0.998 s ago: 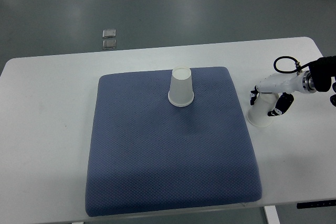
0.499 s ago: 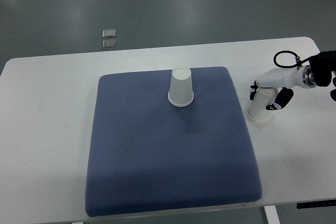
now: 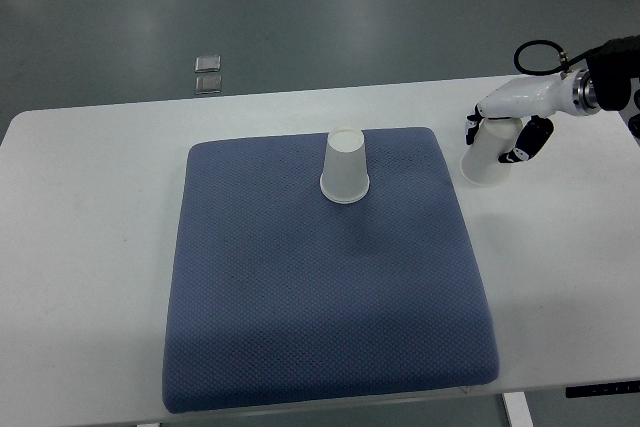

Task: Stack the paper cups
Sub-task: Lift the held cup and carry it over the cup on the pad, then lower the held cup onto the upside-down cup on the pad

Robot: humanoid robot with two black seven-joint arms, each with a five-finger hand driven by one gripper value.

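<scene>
Right hand (image 3: 497,125) in from right edge, over desk's (image 3: 90,247) far right part, just off the mat's (image 3: 320,297) far right corner. Fingers (image 3: 527,139) curled round a white cup (image 3: 486,159), upside down, wide rim toward the mat and tilted; dark fingertips showing on both sides of the cup wall. Cannot tell whether cup rim touches the desk or hangs just clear. White forearm and a black cable loop (image 3: 535,52) behind the hand, toward the right edge.

Second cup (image 3: 345,166) upside down and upright on the blue mat, near its far edge, about midway across. Well apart from the held cup. Not yet stacked.

Mat lying flat, covering most of desk's centre. Two small square plates (image 3: 208,74) on the grey floor beyond the desk's far edge, left of centre.
</scene>
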